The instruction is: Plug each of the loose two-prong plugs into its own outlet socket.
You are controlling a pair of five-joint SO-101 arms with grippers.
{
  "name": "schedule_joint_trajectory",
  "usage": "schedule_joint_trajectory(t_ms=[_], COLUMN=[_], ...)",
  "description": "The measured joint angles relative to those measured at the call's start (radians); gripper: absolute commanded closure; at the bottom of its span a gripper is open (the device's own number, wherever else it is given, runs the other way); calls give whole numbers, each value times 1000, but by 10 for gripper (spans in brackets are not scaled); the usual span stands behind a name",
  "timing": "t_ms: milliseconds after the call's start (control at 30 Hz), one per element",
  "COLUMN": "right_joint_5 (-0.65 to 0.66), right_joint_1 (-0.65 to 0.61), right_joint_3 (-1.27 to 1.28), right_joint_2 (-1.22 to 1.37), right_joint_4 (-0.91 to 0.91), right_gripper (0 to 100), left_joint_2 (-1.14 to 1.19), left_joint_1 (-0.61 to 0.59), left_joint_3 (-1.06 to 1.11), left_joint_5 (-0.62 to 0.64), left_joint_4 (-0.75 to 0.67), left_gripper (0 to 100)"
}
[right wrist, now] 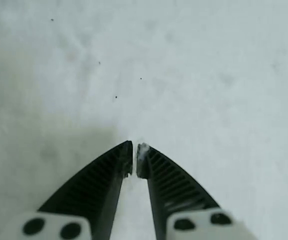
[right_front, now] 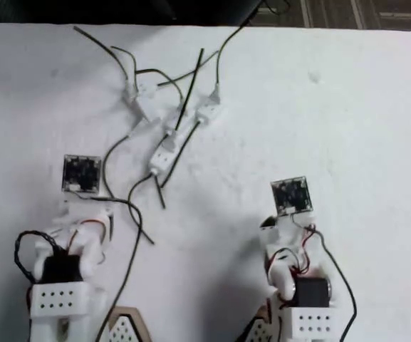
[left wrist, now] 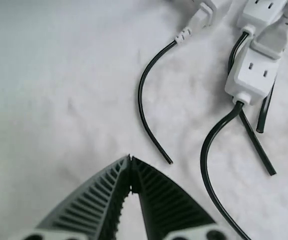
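Several white plugs and outlet sockets on dark cords lie tangled at the back middle of the white table (right_front: 347,107). One socket (right_front: 161,159) is nearest the arms, another socket (right_front: 206,112) lies farther back, and a plug (right_front: 137,101) is to the left of it. In the left wrist view a two-slot socket (left wrist: 252,75) and a second socket (left wrist: 263,9) lie ahead, with a plug (left wrist: 206,12) beside them. My left gripper (left wrist: 130,161) is shut and empty, short of a loose cord end (left wrist: 153,140). My right gripper (right wrist: 135,148) is shut and empty over bare table.
The left arm (right_front: 66,249) and right arm (right_front: 294,249) sit at the front edge. A dark cable (right_front: 130,249) runs from the tangle past the left arm to the front. Open table surface spreads to the right of the tangle.
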Motion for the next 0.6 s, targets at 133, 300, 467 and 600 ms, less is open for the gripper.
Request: schedule_joint_trajectory(t_ms=[133,300,467,600], right_joint_5=[-6,-6,-6,-6], right_joint_1=[-6,-6,-6,-6], right_joint_3=[5,5,5,5], right_joint_2=[-15,-18,-18,-18], right_joint_4=[-6,-5,49,143], right_gripper=[981,981,981,981], left_joint_2=[-101,-379,-413,-427], left_joint_1=[-9,-9,-6,15], left_joint_3=[5,71,69,91], left_joint_5=[0,0,0,0], left_joint_4=[28,143,170,172], left_gripper=[980,979,978,977])
